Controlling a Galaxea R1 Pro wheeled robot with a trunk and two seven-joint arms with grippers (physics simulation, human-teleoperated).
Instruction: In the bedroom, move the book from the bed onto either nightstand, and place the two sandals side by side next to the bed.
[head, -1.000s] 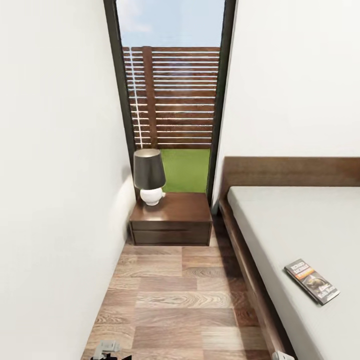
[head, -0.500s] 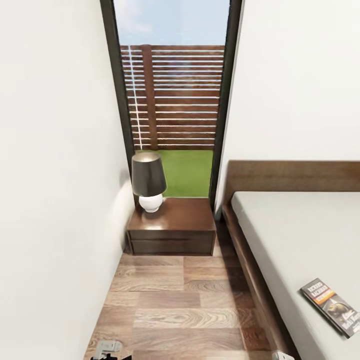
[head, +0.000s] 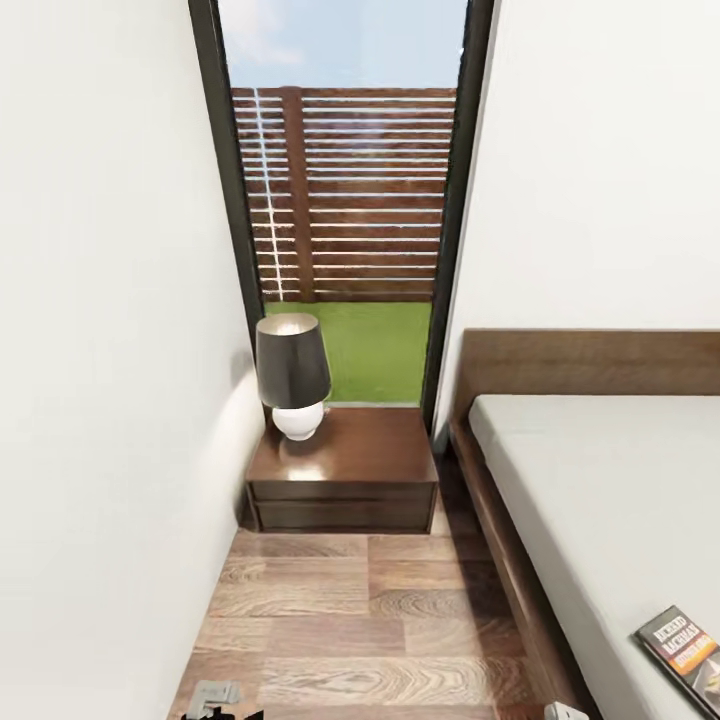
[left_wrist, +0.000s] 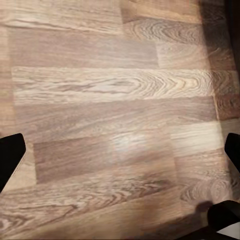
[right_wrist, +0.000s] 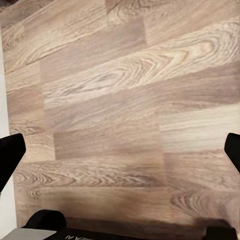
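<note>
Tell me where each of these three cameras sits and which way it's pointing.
Head view: on the robot's head, looking forward and down at the nightstand, lamp, window, bed and book.
Left wrist view: on the left arm, facing the wood floor; dark fingertips at the edges.
Right wrist view: the same from the right arm, fingertips showing.
All three share the plank floor.

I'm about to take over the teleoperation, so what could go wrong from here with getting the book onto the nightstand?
1. The lamp takes up one side of the nightstand top, so a careless placement could knock it.
2. The book lies at the picture's edge, partly cut off, so aiming a grasp now would be unreliable.
3. The aisle between wall and bed looks narrow, so turning might bump the frame.
</note>
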